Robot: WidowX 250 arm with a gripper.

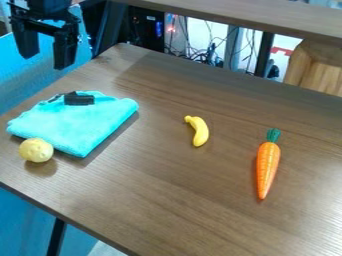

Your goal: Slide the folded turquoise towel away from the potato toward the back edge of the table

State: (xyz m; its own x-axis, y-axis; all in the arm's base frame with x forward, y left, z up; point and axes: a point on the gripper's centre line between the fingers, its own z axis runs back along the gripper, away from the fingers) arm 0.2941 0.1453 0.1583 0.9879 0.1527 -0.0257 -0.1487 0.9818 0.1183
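Gripper (45, 47) at upper left of frame, jaws wide, nothing between them; folded turquoise cloth (77, 126) at left, below and slightly right of jaws, black piece (79, 100) lying crosswise near its upper edge

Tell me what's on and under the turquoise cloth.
A small black object with a thin dark piece beside it lies on the folded turquoise cloth, near its far edge. Anything underneath is covered, so I can't tell.

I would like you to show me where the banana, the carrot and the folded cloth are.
Banana (200, 133): camera view, middle.
Carrot (268, 164): camera view, orange body.
Cloth (79, 126): camera view, top surface.
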